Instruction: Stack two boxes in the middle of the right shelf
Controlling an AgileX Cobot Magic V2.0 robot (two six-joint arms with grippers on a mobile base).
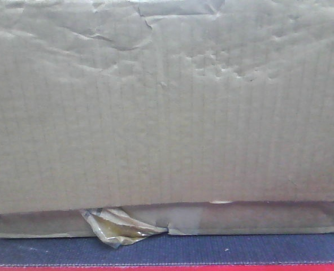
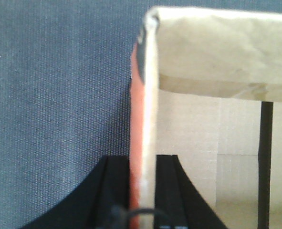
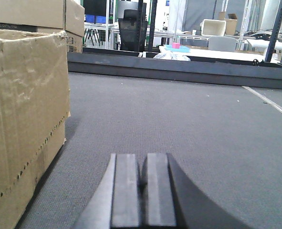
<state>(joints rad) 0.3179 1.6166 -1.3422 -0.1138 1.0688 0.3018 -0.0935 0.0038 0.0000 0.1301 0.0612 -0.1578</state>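
A tall, wide brown box fills the front view. It rests on a shallow box that has a curl of yellowish tape at its front. In the left wrist view my left gripper is shut on the upright wall of an open cardboard box, one finger on each side, below a folded flap. My right gripper is shut on nothing, low over grey carpet, with a cardboard box to its left and apart from it. The shelf is out of view.
Both boxes sit on a dark blue cloth-covered surface with a red front edge. In the right wrist view, more cardboard boxes stand behind the near box. A dark rail bounds the carpet's far side, with office furniture beyond.
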